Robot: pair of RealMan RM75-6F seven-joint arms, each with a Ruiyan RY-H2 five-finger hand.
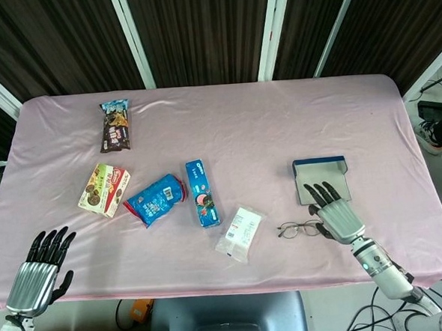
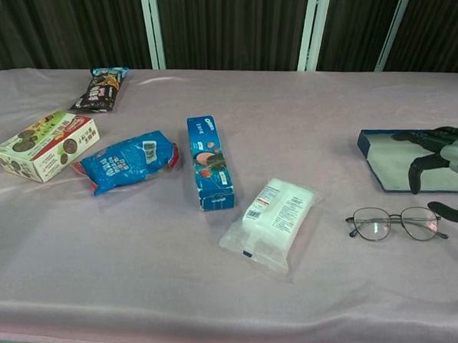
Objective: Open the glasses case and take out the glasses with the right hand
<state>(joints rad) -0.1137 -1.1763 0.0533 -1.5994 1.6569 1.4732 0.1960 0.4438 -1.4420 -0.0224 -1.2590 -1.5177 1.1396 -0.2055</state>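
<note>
From the head view I see my right robot hand [image 1: 335, 212] low over the table [image 1: 264, 133], fingers spread and holding nothing, its fingertips reaching over the near edge of the open glasses case [image 1: 321, 179]. The case lies flat at the hand's 12 o'clock, lid folded back toward the far side. The glasses [image 1: 300, 229] lie out on the pink cloth at the hand's 9 o'clock, just beside the thumb; in the chest view the thumb tip sits close to the right temple arm, but I cannot tell whether it touches.

My left robot hand [image 1: 38, 270] hovers over the near left corner of the table, fingers apart, empty.

A white packet [image 1: 239, 233] lies to the glasses' 9 o'clock with a strip of bare cloth between them. Farther left sit a blue biscuit box [image 1: 202, 193], a blue pouch [image 1: 155, 199], a cookie carton [image 1: 104, 189] and a dark snack bag [image 1: 115, 125]. From the case out to the right table edge there is bare cloth
</note>
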